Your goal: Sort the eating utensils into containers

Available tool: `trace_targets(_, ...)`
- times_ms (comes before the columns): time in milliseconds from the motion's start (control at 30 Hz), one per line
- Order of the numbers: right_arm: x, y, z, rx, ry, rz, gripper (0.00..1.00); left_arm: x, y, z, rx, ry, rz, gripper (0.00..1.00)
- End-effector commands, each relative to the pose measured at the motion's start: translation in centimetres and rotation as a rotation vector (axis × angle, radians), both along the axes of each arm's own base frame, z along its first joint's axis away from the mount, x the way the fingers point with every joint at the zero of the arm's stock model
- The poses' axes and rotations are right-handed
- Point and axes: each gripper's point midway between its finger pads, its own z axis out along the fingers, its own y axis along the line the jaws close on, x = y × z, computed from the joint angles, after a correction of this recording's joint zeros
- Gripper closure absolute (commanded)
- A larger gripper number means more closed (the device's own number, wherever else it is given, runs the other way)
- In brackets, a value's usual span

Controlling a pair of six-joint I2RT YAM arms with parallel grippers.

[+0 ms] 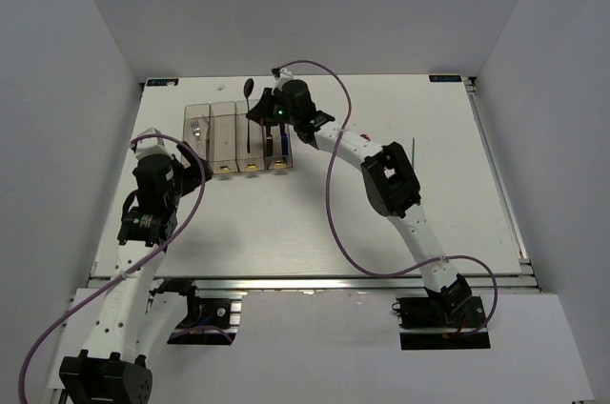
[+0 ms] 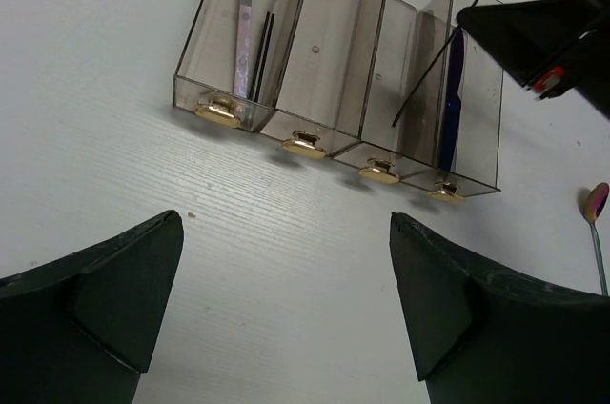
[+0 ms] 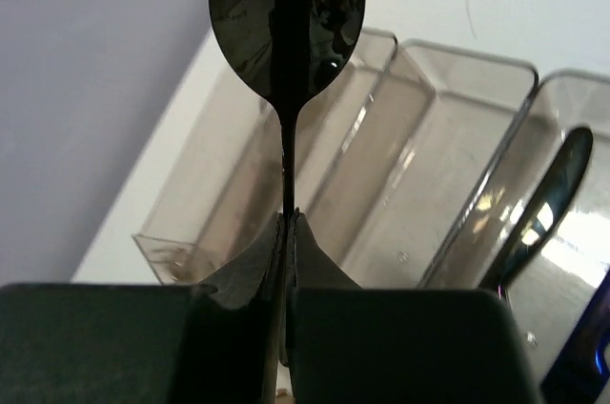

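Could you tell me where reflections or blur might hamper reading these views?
Right wrist: the spoon bowl mirrors the room, and the bins behind look soft. Left wrist: the fingers of its tool are clear, the gold tabs sharp with faint shadows. Top: even light, little glare.

Bent left arm, left pincer (image 2: 284,223) fingers wide apart; right arm stretched forward, right pincer (image 3: 289,223) clamped tight.

The spoon (image 3: 286,13) is sticking up from the right gripper (image 3: 289,232). The bins (image 3: 464,53) are lying beyond it, a knife (image 3: 543,204) sitting inside one to its right.
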Motion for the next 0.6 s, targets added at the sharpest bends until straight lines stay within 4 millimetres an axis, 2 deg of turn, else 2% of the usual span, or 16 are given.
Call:
trace_targets(0,-0.5,0.3,1.7,-0.056,-0.104,-0.03,1.0,0.0,-0.4,0.2,0.0,-0.006,-0.028,0.02)
trace_targets(167,-1.2,0.8,0.7,-0.09,-0.105,-0.036,0.99,0.0,-0.5,0.2,-0.001,-0.006,-0.033,0.02)
trace_targets(200,-1.4,0.9,0.9,-0.087,-0.106,-0.035,0.97,0.0,-0.5,0.3,-0.001,-0.009,-0.033,0.02)
trace_targets(267,-1.5,1.0,1.5,-0.082,-0.113,-0.037,0.83,0.0,-0.5,0.3,-0.001,-0.01,-0.032,0.02)
trace_targets(400,-1.8,1.0,1.9,-0.096,-0.11,-0.046,0.79,-0.1,-0.5,0.4,-0.002,-0.012,-0.033,0.02)
trace_targets(533,-2.0,0.5,2.6,-0.107,-0.115,-0.056,0.48,-0.1,-0.6,0.4,-0.003,-0.015,-0.036,0.02)
trace_targets(567,-1.9,0.3,2.8,-0.108,-0.117,-0.06,0.47,-0.1,-0.6,0.4,-0.004,-0.015,-0.037,0.02)
